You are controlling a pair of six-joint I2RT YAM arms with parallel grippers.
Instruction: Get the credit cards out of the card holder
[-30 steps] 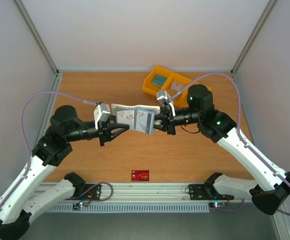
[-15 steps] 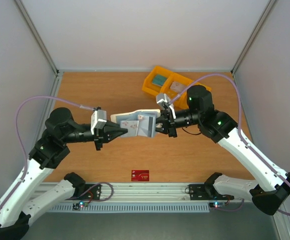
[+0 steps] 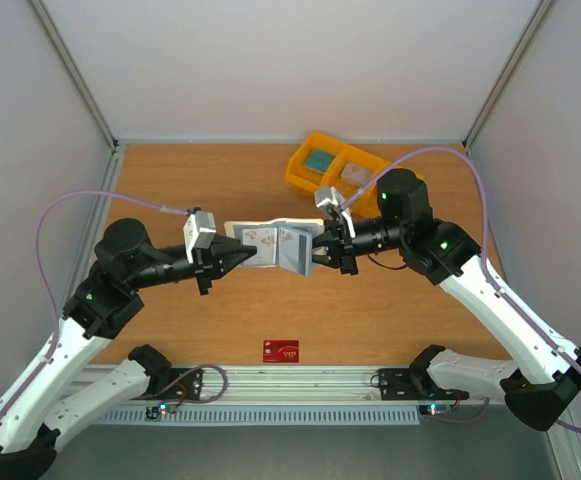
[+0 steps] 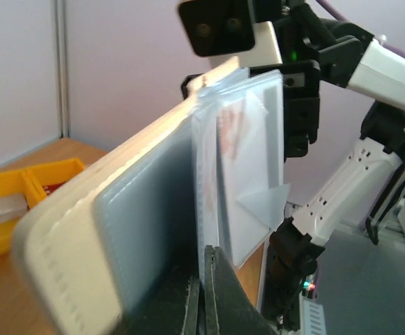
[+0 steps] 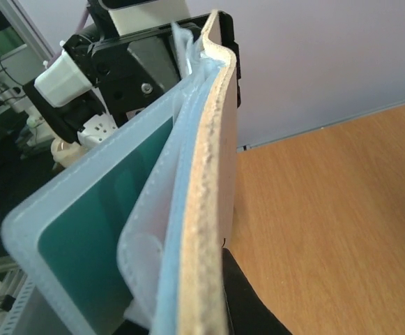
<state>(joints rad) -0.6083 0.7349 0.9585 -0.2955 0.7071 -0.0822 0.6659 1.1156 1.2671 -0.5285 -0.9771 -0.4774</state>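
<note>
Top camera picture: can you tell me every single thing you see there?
Cream-white folding card holder: one, grey-blue inside, held up between the grippers.
Pale card with reddish print: one, in the holder's sleeves.
Red rectangular card: one, on the table near the arm bases.
Yellow plastic bin tray: one, back of table just right of centre, small things inside.
Wooden table: one, brown.
Left gripper: one, black, shut at the holder's left edge.
Right gripper: one, black, shut on the holder.

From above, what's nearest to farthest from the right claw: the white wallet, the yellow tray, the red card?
1. Cream-white folding card holder, clamped in the right gripper.
2. Yellow plastic bin tray, just behind, toward the back.
3. Red rectangular card, lying alone at the front.
</note>
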